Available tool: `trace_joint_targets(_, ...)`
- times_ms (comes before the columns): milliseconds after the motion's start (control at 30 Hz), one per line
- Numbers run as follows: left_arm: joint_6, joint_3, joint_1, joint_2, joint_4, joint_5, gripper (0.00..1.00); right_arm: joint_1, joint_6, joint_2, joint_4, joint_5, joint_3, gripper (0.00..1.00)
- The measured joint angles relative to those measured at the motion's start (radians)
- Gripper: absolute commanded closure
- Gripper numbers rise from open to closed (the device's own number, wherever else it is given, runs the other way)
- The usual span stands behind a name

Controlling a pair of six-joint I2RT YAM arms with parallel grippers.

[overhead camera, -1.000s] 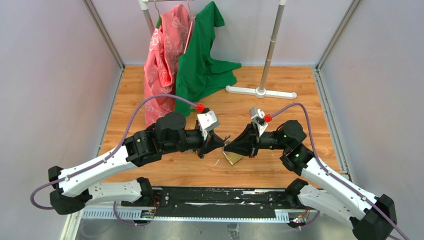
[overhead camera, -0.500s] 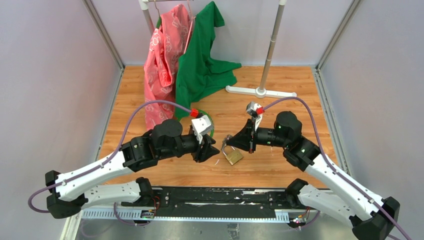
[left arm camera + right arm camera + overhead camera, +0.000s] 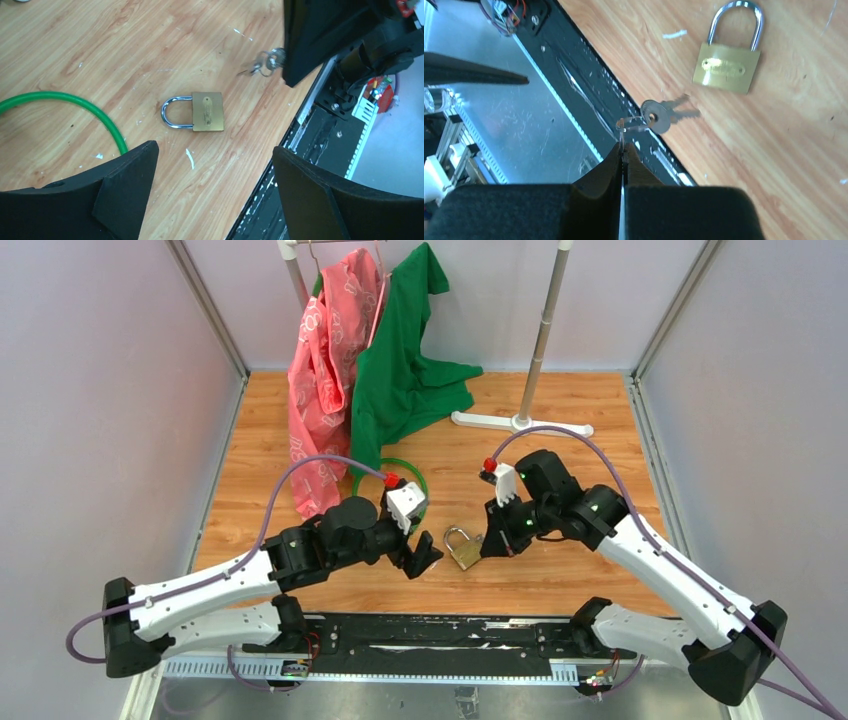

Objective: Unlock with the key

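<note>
My right gripper (image 3: 623,146) is shut on the thin wire ring of a small bunch of silvery keys (image 3: 659,116), which dangles just above the table's near edge. The same bunch (image 3: 262,62) hangs from the right fingers in the left wrist view. A brass padlock (image 3: 465,550) lies flat on the wood with its shackle closed, between the two grippers and touching neither. My left gripper (image 3: 425,558) stands wide open to its left, with nothing between the fingers (image 3: 215,148). The green cable lock (image 3: 395,460) curves behind the left wrist. The keys, two of them, are in view.
A clothes rack base (image 3: 520,424) and hanging pink and green garments (image 3: 400,370) fill the back of the table. The black rail (image 3: 430,635) runs along the near edge, just below the padlock. A small white sliver (image 3: 190,158) lies on the wood beside the padlock.
The left gripper has opened and drawn back toward the near left. The right gripper, still shut, has pulled away right with the bunch of keys. The padlock now lies alone between them.
</note>
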Motion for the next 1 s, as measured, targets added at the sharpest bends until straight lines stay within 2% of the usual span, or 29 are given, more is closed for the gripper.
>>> trace_joint_targets(200,0.002,-0.019,0.0,0.079,0.097,0.034,0.15,0.0,-0.028,-0.011,-0.143,-0.026,0.019,1.0)
trace_joint_targets(367,0.035,-0.016,0.0,0.156,0.181,0.253,0.22,0.042,-0.06,-0.031,-0.208,-0.076,0.037,1.0)
trace_joint_targets(633,0.071,-0.003,0.0,0.17,0.319,0.543,0.34,0.193,-0.087,-0.033,-0.233,-0.116,0.111,1.0)
trace_joint_targets(833,0.069,0.034,0.0,0.201,0.369,0.675,0.43,0.262,-0.096,-0.009,-0.241,-0.111,0.13,1.0)
trace_joint_targets(1000,0.063,0.037,0.0,0.232,0.38,0.719,0.49,0.272,-0.098,-0.01,-0.257,-0.092,0.138,1.0)
